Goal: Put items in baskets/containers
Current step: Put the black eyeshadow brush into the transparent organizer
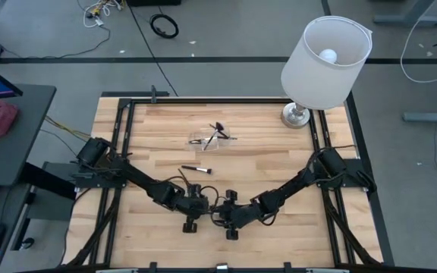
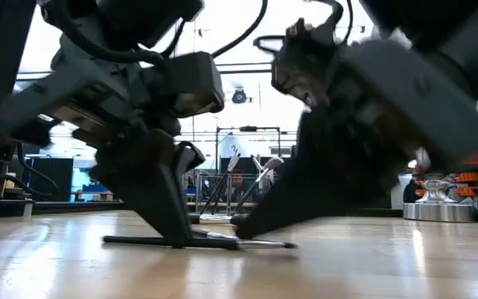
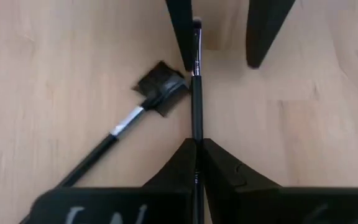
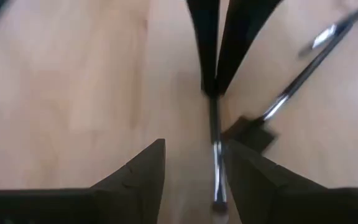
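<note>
The left hand (image 3: 197, 144) pinches the middle of a thin brush (image 3: 196, 106) lying flat on the surface, its long axis running straight toward the spread right hand (image 4: 194, 158), whose fingers straddle its far end.

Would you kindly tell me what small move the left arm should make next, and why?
Probably lift straight up a little. The left hand is shut on the thin dark-handled makeup brush, which lies flat on the wooden table, and the open right hand straddles its tip, so sliding sideways risks a bump.
</note>
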{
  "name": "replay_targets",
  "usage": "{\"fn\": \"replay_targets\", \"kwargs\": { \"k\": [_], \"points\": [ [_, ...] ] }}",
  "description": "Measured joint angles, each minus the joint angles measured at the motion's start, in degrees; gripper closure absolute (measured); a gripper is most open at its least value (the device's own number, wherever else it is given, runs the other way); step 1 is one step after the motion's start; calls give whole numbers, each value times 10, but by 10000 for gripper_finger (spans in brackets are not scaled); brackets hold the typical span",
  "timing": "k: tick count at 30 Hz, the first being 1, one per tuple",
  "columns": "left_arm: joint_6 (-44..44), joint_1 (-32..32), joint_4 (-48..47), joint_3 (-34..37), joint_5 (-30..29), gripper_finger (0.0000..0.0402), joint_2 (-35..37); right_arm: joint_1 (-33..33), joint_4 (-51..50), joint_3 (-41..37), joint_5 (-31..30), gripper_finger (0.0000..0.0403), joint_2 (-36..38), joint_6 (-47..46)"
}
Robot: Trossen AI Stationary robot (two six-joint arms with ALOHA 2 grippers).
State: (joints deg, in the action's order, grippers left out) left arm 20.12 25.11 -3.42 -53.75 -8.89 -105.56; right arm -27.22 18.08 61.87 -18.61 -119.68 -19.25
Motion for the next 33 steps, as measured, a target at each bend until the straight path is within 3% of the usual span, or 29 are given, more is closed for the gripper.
{"fn": "replay_targets", "kwargs": {
  "k": [12,19,29,33],
  "points": [
    [3,-6,11,-4,0,381,-35,0,-3,1,-19,234,-18,-2],
    [3,-5,10,-4,3,381,-35,0,-44,3,-16,237,-17,-62],
    [6,4,7,-3,8,381,-35,-18,-74,-1,-30,309,-18,-55],
    [6,4,7,-3,8,381,-35,-24,-41,-27,-44,327,-17,-77]
  ]
}}
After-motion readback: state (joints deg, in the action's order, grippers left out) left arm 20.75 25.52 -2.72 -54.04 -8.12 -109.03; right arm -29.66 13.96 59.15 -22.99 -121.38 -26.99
